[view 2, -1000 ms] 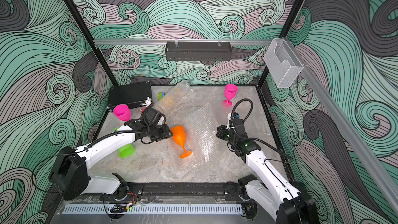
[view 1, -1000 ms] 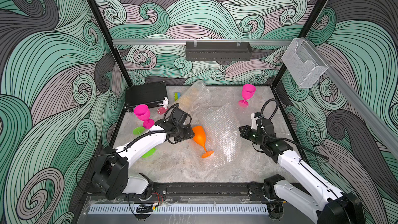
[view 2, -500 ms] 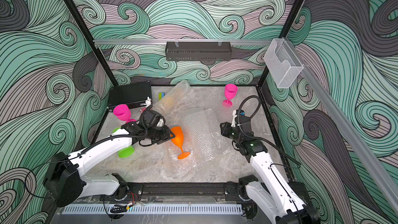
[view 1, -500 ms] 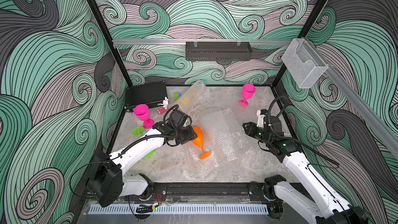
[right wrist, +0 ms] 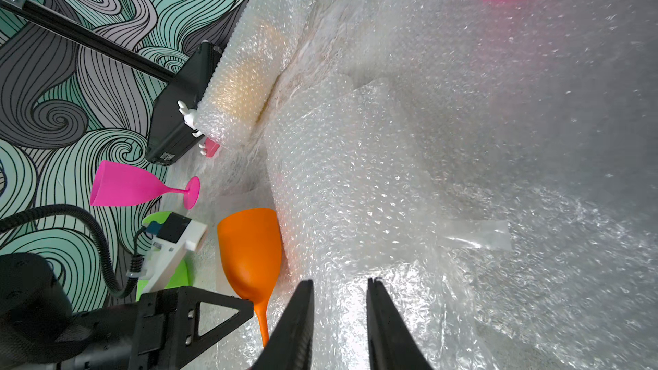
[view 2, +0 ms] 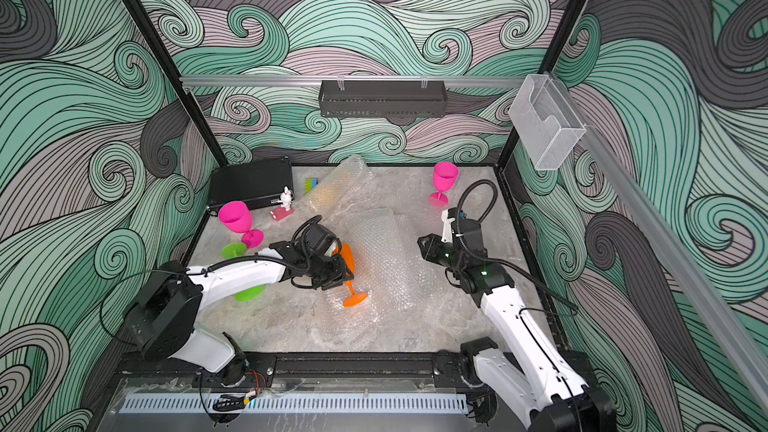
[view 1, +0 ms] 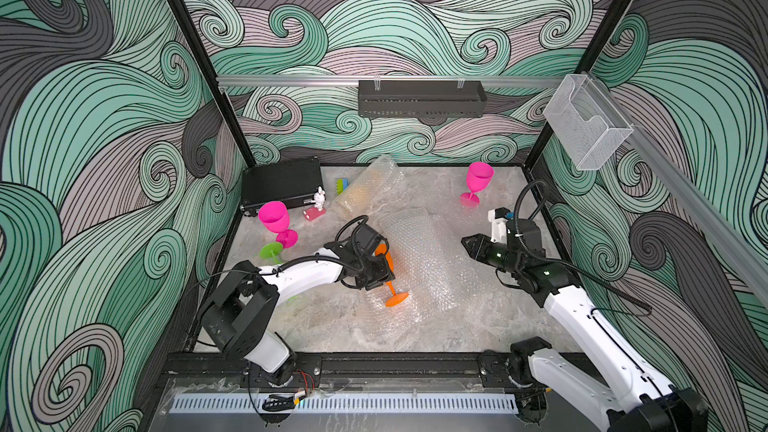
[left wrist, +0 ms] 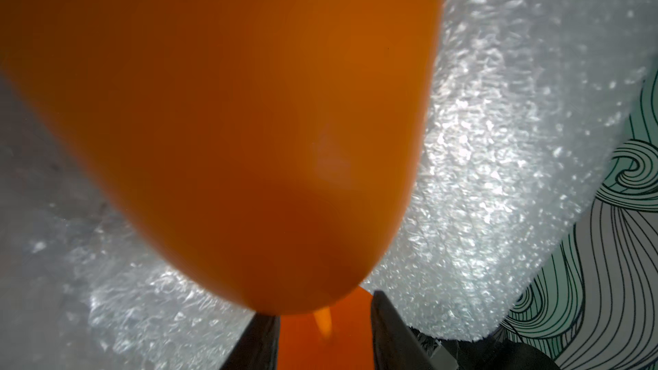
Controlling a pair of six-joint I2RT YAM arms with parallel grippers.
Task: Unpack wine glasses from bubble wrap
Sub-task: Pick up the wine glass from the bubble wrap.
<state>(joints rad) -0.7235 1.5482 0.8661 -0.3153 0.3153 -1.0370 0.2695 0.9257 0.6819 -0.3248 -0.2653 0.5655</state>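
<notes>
An orange wine glass (view 1: 388,261) (view 2: 348,257) lies tilted at the left edge of a wide bubble wrap sheet (view 1: 428,259) (view 2: 386,255). My left gripper (view 1: 380,274) (left wrist: 322,306) is part open around it where cup meets stem; the cup (left wrist: 249,119) fills the left wrist view. My right gripper (view 1: 467,241) (right wrist: 340,280) hovers open over the sheet's right side, holding nothing. A bubble wrap sleeve (view 1: 365,184) (right wrist: 252,65) at the back shows a yellowish shape inside. Two magenta wine glasses (view 1: 274,218) (view 1: 478,178) stand upright. A lime green one (view 1: 271,251) lies under my left arm.
A black case (view 1: 282,182) sits at the back left, with a white rabbit figurine (view 1: 319,198) and a green-and-blue block (view 1: 341,185) beside it. A black rack (view 1: 422,97) hangs on the back wall and a clear holder (view 1: 586,126) on the right rail.
My right arm has risen and lifted its gripper off the sheet's right edge, its jaws a little wider. The left gripper has moved down and along the orange wine glass towards its stem; the glass stays in much the same place.
</notes>
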